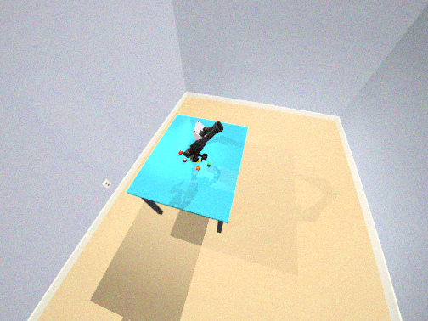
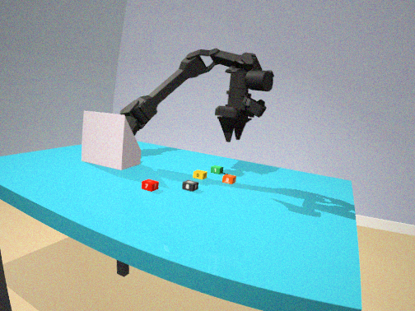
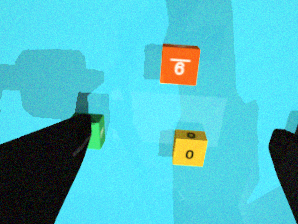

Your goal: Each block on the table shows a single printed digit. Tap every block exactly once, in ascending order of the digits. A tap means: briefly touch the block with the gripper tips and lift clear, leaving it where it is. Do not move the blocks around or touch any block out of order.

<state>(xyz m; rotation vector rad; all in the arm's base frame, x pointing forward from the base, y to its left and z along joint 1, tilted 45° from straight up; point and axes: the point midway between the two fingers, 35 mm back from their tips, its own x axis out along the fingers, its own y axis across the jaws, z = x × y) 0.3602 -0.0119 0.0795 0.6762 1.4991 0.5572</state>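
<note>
Clearly, the yellow block (image 1: pixel 199 160) (image 2: pixel 200 174) (image 3: pixel 189 148) lies below — apart from — the end effector (image 2: pixel 233 140) (image 3: pixel 181 131).

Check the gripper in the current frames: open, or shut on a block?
Open, holding nothing. The gripper's fingertips stand apart in the exterior view, and the yellow block rests on the table below them.

Bare room, pale walls (image 1: pixel 106 85) (image 2: pixel 288 41), wall outlet (image 1: pixel 107 183).

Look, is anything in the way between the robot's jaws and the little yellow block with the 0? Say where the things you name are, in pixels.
No, nothing visible is in the way. The open jaws hang above the table, and the yellow block (image 1: pixel 199 160) (image 2: pixel 199 174) (image 3: pixel 189 150) shows whole between them from the wrist.
</note>
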